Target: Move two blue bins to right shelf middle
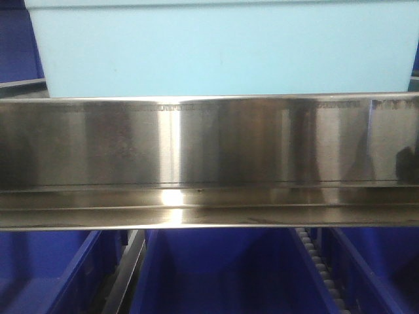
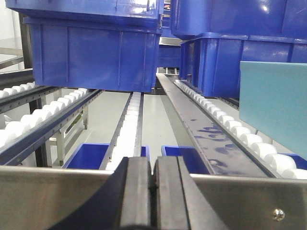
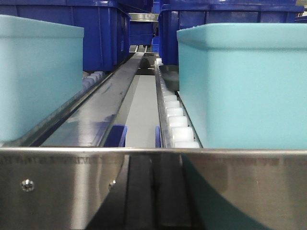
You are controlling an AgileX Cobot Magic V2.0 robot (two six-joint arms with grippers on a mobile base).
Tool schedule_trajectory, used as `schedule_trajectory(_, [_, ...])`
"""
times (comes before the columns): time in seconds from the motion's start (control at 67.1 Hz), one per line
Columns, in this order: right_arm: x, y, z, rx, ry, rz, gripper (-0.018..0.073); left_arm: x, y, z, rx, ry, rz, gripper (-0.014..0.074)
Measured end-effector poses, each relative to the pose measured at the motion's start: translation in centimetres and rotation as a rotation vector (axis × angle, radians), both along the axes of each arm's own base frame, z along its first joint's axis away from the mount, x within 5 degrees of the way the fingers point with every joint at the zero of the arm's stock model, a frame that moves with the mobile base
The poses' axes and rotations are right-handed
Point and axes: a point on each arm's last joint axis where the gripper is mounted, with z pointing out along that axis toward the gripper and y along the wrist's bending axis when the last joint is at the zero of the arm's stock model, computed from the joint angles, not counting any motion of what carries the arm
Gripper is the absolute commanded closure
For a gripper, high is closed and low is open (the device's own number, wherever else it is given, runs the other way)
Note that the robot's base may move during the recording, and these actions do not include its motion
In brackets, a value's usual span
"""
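Two pale blue bins stand on the roller tier behind the steel front rail (image 3: 57,187) in the right wrist view, one at the left (image 3: 33,76) and one at the right (image 3: 244,86). The front view shows one pale blue bin (image 1: 222,52) just behind the rail (image 1: 209,144). The left wrist view shows a corner of a pale blue bin (image 2: 276,103) at the right. My left gripper (image 2: 153,167) is shut and empty, its tips level with the rail top (image 2: 48,196). My right gripper (image 3: 152,191) is shut and empty, low against the rail between the two bins.
Dark royal-blue crates (image 2: 96,57) (image 2: 240,48) sit further back on the roller tracks (image 2: 230,127). More dark blue crates (image 1: 216,275) stand on the tier below. White rollers (image 3: 175,120) run beside the right bin, with a flat metal lane (image 3: 96,115) between the bins.
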Motion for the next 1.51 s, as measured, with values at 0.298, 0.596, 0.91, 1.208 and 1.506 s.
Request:
schedule_trajectory(0.298, [0.0, 0.0, 0.0, 0.0, 0.0, 0.0, 0.0721, 0.0, 0.0, 0.0, 0.0, 0.0, 0.0, 0.0707])
schedule_trajectory(0.596, [0.0, 0.0, 0.0, 0.0, 0.0, 0.0, 0.0721, 0.0, 0.0, 0.0, 0.0, 0.0, 0.0, 0.0707])
schedule_trajectory(0.91, [0.0, 0.0, 0.2, 0.001, -0.019, -0.001, 0.0721, 0.0, 0.0, 0.0, 0.0, -0.003, 0.0, 0.0707])
schedule_trajectory(1.208, [-0.1, -0.1, 1.7, 0.008, -0.179, -0.006, 0.0721, -0.1, 0.0, 1.4, -0.02, -0.143, 0.001, 0.0707])
schedule_trajectory(1.506, [-2.4, -0.1, 10.7, 0.009, -0.248, 0.002, 0.054, -2.4, 0.3, 9.9, -0.011, -0.129, 0.001, 0.0475])
